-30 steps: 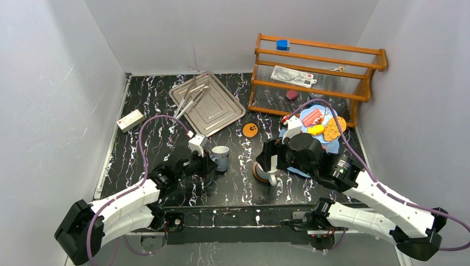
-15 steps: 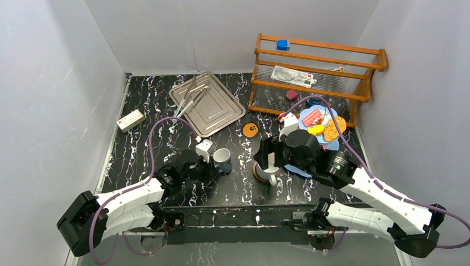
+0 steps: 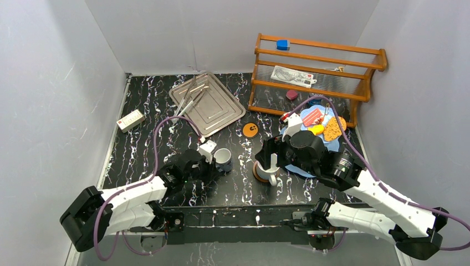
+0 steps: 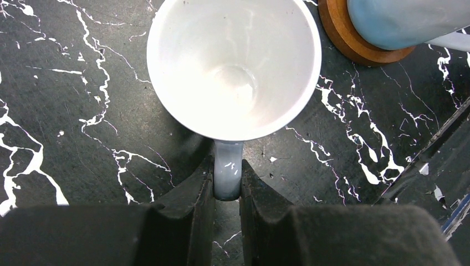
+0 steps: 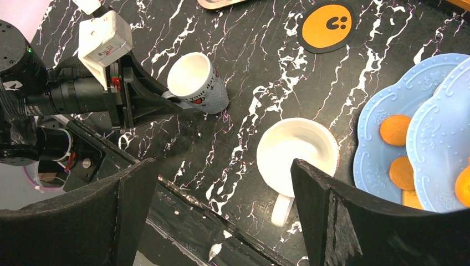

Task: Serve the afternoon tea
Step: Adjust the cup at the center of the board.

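Observation:
My left gripper (image 4: pixel 227 185) (image 3: pixel 212 164) is shut on the handle (image 4: pixel 227 169) of the grey mug (image 4: pixel 233 66) (image 3: pixel 223 159) (image 5: pixel 197 83), which leans a little over the black marble table. To its right a white mug (image 5: pixel 296 149) (image 3: pixel 267 170) stands on a round brown saucer (image 4: pixel 354 41). My right gripper (image 5: pixel 221 166) (image 3: pixel 271 160) hangs open above that mug, holding nothing. The light-blue tiered stand (image 3: pixel 327 145) (image 5: pixel 377 111) behind it carries toy pastries (image 3: pixel 324 127) (image 5: pixel 394 130).
A silver tray (image 3: pixel 216 113) with metal tongs (image 3: pixel 191 100) lies at the back centre. A wooden rack (image 3: pixel 316 72) stands at the back right. An orange round disc (image 3: pixel 250 130) (image 5: pixel 327 25) lies between them. A small white box (image 3: pixel 131 119) sits at the left edge.
My left arm has lowered the grey mug slightly, toward the table. The right gripper has stayed open over the white mug.

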`<state>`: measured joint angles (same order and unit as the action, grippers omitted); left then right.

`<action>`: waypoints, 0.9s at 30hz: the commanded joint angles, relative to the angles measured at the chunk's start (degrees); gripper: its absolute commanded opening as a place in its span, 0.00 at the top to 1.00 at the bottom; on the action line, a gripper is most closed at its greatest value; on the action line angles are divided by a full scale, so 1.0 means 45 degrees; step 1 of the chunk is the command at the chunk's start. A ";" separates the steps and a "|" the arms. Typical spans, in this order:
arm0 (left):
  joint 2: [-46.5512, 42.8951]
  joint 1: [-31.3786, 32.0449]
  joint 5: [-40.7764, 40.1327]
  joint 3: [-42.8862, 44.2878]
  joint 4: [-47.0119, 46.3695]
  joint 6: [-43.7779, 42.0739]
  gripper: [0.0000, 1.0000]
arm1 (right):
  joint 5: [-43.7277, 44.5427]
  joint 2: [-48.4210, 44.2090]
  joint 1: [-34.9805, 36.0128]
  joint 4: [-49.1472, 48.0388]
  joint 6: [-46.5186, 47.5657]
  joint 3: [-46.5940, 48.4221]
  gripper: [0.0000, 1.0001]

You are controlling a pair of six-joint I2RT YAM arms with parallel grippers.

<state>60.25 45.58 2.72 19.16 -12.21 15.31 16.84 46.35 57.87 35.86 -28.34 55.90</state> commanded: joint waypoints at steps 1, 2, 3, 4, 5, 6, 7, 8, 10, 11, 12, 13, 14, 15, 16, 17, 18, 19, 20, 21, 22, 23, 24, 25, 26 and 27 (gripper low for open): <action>0.0309 0.0047 -0.0183 0.0460 -0.0054 -0.0548 0.90 | 0.0300 -0.0162 0.0046 -0.0429 0.0102 0.0374 0.01; 0.0421 0.0056 -0.0105 0.0527 -0.0060 -0.0614 0.89 | 0.0327 -0.0160 0.0050 -0.0429 0.0105 0.0378 0.01; 0.0523 0.0062 -0.0098 0.0586 -0.0046 -0.0642 0.87 | 0.0338 -0.0177 0.0051 -0.0429 0.0106 0.0387 0.01; 0.0645 0.0051 -0.0087 0.0655 -0.0015 -0.0662 0.86 | 0.0352 -0.0174 0.0041 -0.0429 0.0106 0.0380 0.01; 0.0731 0.0062 -0.0088 0.0722 0.0011 -0.0682 0.83 | 0.0358 -0.0191 0.0042 -0.0434 0.0106 0.0377 0.01; 0.0818 0.0080 -0.0106 0.0791 0.0043 -0.0687 0.80 | 0.0359 -0.0198 0.0033 -0.0430 0.0111 0.0374 0.01; 0.0897 0.0068 -0.0142 0.0859 0.0087 -0.0697 0.77 | 0.0362 -0.0206 0.0039 -0.0414 0.0124 0.0401 0.01; 0.0965 0.0071 -0.0151 0.0918 0.0111 -0.0721 0.74 | 0.0352 -0.0205 0.0045 -0.0410 0.0118 0.0397 0.01; 0.1084 0.0084 -0.0188 0.1002 0.0105 -0.0773 0.70 | 0.0393 -0.0253 0.0042 -0.0392 0.0122 0.0408 0.01; 0.1126 0.0083 -0.0208 0.1024 0.0070 -0.0798 0.68 | 0.0407 -0.0269 0.0025 -0.0376 0.0115 0.0405 0.01; 0.1182 0.0078 -0.0221 0.1049 0.0031 -0.0836 0.67 | 0.0409 -0.0276 0.0040 -0.0371 0.0107 0.0385 0.01; 0.1240 0.0072 -0.0218 0.1105 -0.0042 -0.0884 0.66 | 0.0417 -0.0282 0.0047 -0.0385 0.0106 0.0390 0.01; 0.1299 0.0067 -0.0195 0.1140 -0.0127 -0.0951 0.65 | 0.0418 -0.0280 0.0033 -0.0389 0.0106 0.0371 0.01; 0.1372 0.0066 -0.0143 0.1161 -0.0269 -0.1028 0.64 | 0.0398 -0.0280 0.0037 -0.0395 0.0106 0.0371 0.01; 0.1418 0.0078 -0.0054 0.1181 -0.0394 -0.1123 0.63 | 0.0393 -0.0265 0.0032 -0.0413 0.0106 0.0371 0.01; 0.1490 0.0067 0.0087 0.1200 -0.0517 -0.1255 0.62 | 0.0398 -0.0241 0.0046 -0.0410 0.0106 0.0386 0.01; 0.1552 0.0073 0.0275 0.1210 -0.0660 -0.1398 0.61 | 0.0381 -0.0234 0.0038 -0.0405 0.0111 0.0385 0.01; 0.1626 0.0077 0.0475 0.1226 -0.0758 -0.1592 0.60 | 0.0379 -0.0213 0.0037 -0.0392 0.0106 0.0397 0.01; 0.1699 0.0079 0.0646 0.1257 -0.0812 -0.1804 0.59 | 0.0369 -0.0218 0.0037 -0.0380 0.0106 0.0423 0.01; 0.1766 0.0068 0.0863 0.1283 -0.0821 -0.2053 0.58 | 0.0377 -0.0218 0.0047 -0.0362 0.0123 0.0445 0.02; 0.1811 0.0073 0.1044 0.1284 -0.0849 -0.2308 0.57 | 0.0393 -0.0219 0.0036 -0.0325 0.0135 0.0483 0.01; 0.1849 0.0066 0.1200 0.1260 -0.0894 -0.2616 0.56 | 0.0424 -0.0233 0.0034 -0.0289 0.0144 0.0487 0.01; 0.1863 0.0076 0.1196 0.1191 -0.1017 -0.2728 0.56 | 0.0431 -0.0255 0.0037 -0.0258 0.0145 0.0522 0.01; 0.1880 0.0066 0.1173 0.1116 -0.1213 -0.2862 0.55 | 0.0468 -0.0274 0.0042 -0.0237 0.0145 0.0519 0.01; 0.1926 0.0066 0.1180 0.1095 -0.1299 -0.2983 0.55 | 0.0492 -0.0331 0.0040 -0.0234 0.0145 0.0512 0.01; 0.2024 0.0068 0.1095 0.1172 -0.1241 -0.3013 0.55 | 0.0505 -0.0350 0.0037 -0.0234 0.0145 0.0511 0.01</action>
<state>68.99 45.63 6.31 23.11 -15.14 5.76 17.87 45.93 57.87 36.03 -28.29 55.90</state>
